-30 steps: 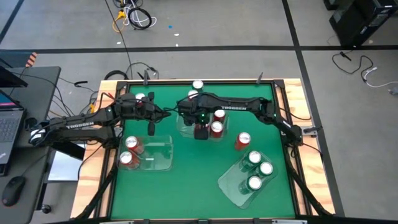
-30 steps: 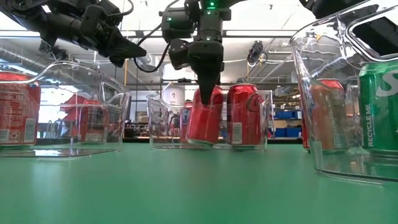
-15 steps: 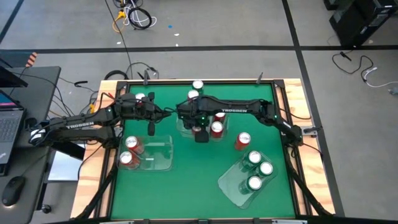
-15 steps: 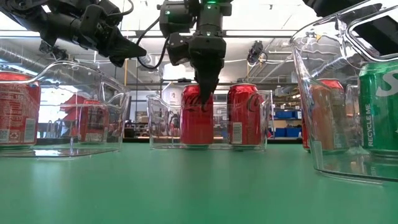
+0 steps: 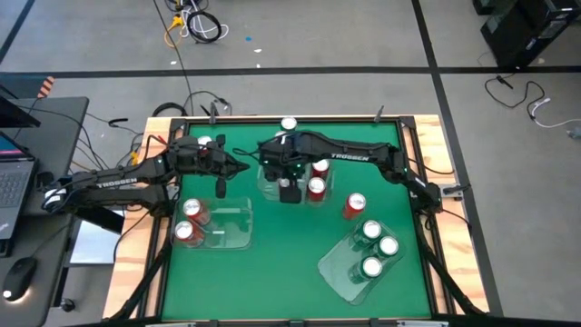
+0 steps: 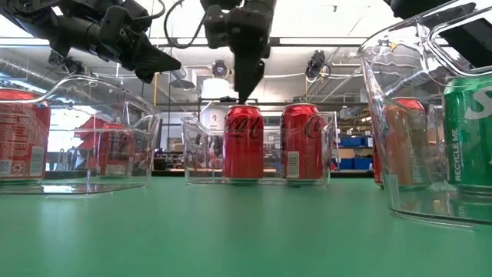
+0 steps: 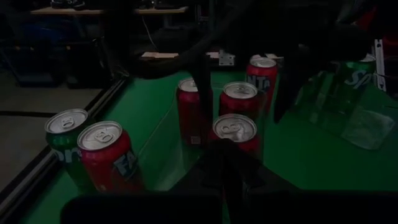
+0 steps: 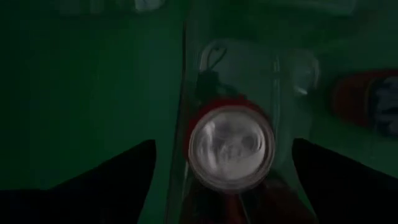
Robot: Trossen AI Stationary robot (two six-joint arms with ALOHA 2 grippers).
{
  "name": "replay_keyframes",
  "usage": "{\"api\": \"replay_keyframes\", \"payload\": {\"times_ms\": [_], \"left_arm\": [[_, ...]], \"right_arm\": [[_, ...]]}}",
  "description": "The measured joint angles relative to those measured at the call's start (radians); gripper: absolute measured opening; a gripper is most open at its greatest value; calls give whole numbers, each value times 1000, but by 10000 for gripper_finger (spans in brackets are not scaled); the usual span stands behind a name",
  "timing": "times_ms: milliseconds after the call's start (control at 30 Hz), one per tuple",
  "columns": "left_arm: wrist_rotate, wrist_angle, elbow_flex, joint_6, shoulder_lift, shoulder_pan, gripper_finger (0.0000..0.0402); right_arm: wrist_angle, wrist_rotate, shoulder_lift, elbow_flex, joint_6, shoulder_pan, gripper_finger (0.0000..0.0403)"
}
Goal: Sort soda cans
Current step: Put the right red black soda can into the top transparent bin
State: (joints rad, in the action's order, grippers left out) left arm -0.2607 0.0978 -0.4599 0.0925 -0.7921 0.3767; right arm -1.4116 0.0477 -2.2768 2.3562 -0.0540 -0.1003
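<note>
**Red can upright in centre bin, right gripper above it**

While your right gripper (image 6: 244, 85) hangs with fingers spread, just above the red cylindrical soda can (image 6: 243, 143), that can stands upright in the clear plastic rectangular bin (image 6: 196, 150) at the green table's (image 5: 272, 263) centre. Your left gripper (image 5: 221, 188) waits pressed together, empty, over bare table near another bin.

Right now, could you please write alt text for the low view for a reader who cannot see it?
Two upright red soda cans stand in a clear bin mid-table, with the right gripper open just above the nearer can, touching nothing. The left gripper hangs shut over bare table near another bin of red cans; a green can sits in a bin at right.
</note>
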Motion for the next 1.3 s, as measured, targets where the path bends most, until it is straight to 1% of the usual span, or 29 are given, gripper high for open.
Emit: {"api": "replay_keyframes", "payload": {"times_ms": [233,467,567,700,867,967,1200,1300], "left_arm": [[-5,-12,0,-1,0,0,2],[-6,-14,0,-3,0,0,2],[-6,-15,0,-2,0,0,2],[-6,-15,0,-2,0,0,2],[-6,-16,0,-5,0,0,2],[-6,-16,0,-10,0,0,2],[-6,-16,0,-11,0,0,2],[-6,-16,0,-11,0,0,2]], "right_arm": [[64,-2,-25,-21,-2,-11,352],[65,6,-29,-63,-5,-15,335],[71,6,-29,-75,-3,-16,317],[68,21,-27,-86,3,-20,285],[29,24,-23,-85,10,-20,249],[-14,24,-21,-84,24,-20,247],[-102,29,-22,-79,33,-20,261],[-104,29,-25,-62,33,-19,259]]}}
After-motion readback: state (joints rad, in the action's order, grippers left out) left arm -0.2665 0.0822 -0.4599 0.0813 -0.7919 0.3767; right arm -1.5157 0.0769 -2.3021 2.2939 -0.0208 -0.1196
